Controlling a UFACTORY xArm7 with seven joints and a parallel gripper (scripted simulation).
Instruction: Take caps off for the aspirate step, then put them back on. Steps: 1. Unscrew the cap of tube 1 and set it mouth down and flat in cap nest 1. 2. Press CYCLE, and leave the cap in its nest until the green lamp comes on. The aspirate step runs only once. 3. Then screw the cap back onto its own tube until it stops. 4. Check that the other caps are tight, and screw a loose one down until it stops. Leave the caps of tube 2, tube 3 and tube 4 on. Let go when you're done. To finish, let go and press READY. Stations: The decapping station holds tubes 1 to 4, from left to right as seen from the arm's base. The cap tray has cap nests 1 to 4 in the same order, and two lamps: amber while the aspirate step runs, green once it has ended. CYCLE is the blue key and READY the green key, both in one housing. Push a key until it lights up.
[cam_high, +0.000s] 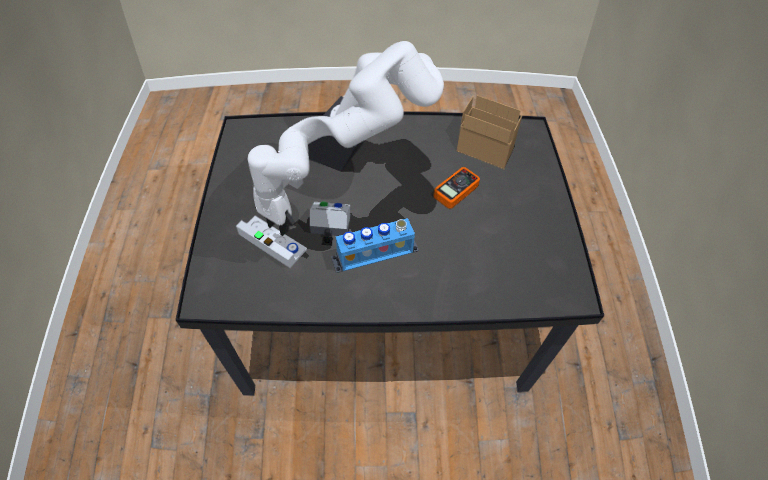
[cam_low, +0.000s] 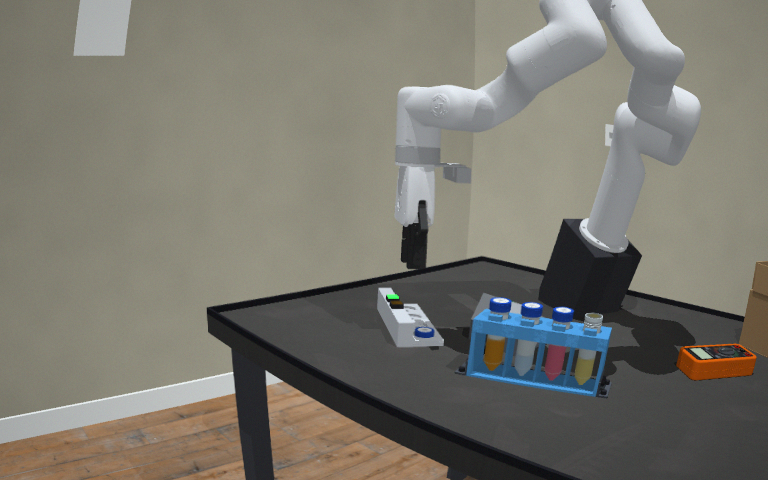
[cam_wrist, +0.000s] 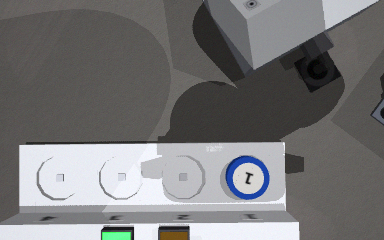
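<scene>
Hovering gripper (cam_low: 414, 249) half-spread, empty; wrist view alone shows cap (cam_wrist: 247, 177) numeral.

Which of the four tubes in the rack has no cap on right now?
The yellow-filled tube at the rack's right end in the exterior view; the others wear blue caps.

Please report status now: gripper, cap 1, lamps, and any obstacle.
Gripper half closed, empty, above cap tray. Cap 1 flat in nest 1. Green lamp lit. Nothing between gripper and cap.
</scene>
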